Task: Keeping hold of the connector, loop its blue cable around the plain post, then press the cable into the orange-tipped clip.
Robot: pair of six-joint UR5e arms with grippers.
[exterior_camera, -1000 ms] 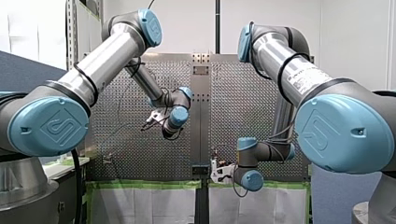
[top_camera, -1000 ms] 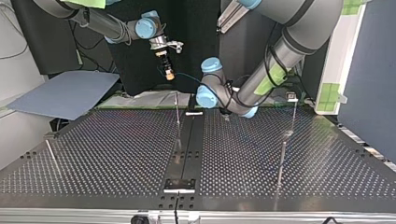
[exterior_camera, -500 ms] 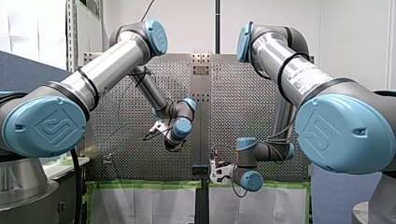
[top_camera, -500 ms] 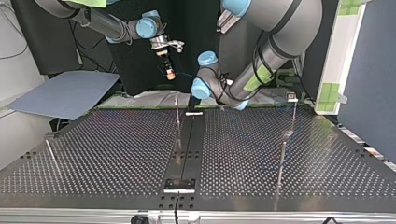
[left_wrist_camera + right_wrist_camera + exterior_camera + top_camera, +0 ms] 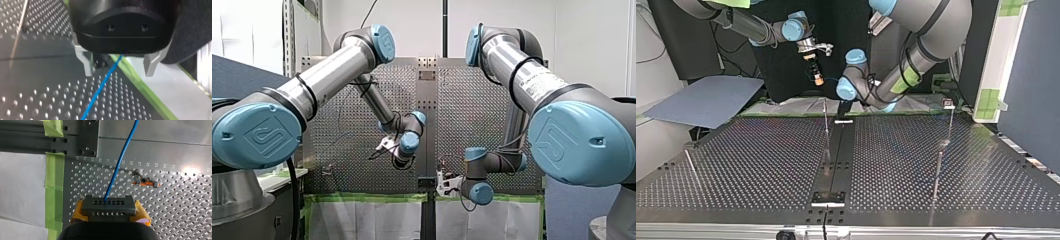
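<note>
In the right wrist view my right gripper is shut, its yellow pads clamped on a grey perforated connector. A blue cable runs out of the connector, away over the perforated table. An orange-tipped clip stands just ahead of the connector and to one side. In the left wrist view my left gripper is open, and the blue cable passes untouched between its metal fingers. In the top view my right gripper hangs above a thin plain post.
Other thin posts stand at the top view's right and left. A dark rail runs down the middle of the perforated table. Green tape edges the table beside the connector. A grey sheet lies off the table.
My left arm has swung lower and toward the middle in the front view, closing on the cable near my right gripper. My right arm has stayed still, shut on the connector.
</note>
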